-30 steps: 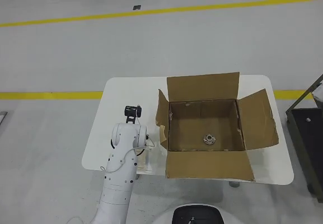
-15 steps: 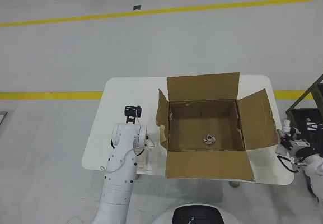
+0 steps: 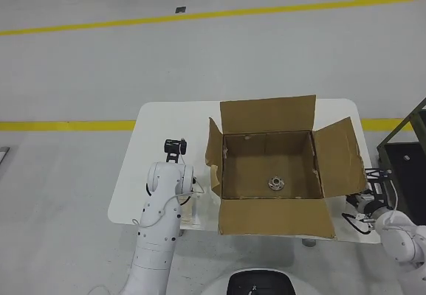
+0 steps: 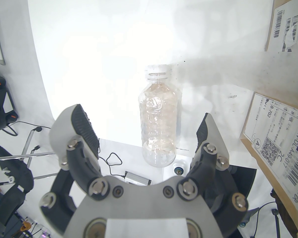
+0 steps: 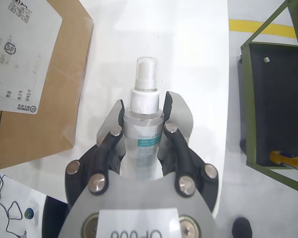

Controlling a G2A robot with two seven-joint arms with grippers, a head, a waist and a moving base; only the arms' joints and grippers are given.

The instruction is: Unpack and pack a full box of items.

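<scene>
at the left near edge of the surface (image 3: pixel 161 125) a clear bottle (image 4: pixel 159 122) lies flat, long axis in line with the left jaws, cap pointing away; jaws wide, not touching it. centre: open box (image 3: pixel 268 114), one small round part (image 3: pixel 275 181) inside. right of the box, the right jaws clamp a spray bottle (image 5: pixel 144 130), nozzle pointing away from the wrist.

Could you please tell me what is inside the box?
Inside the box one small round part lies on its floor, close to the near wall. The floor edge right behind that wall is hidden.
</scene>
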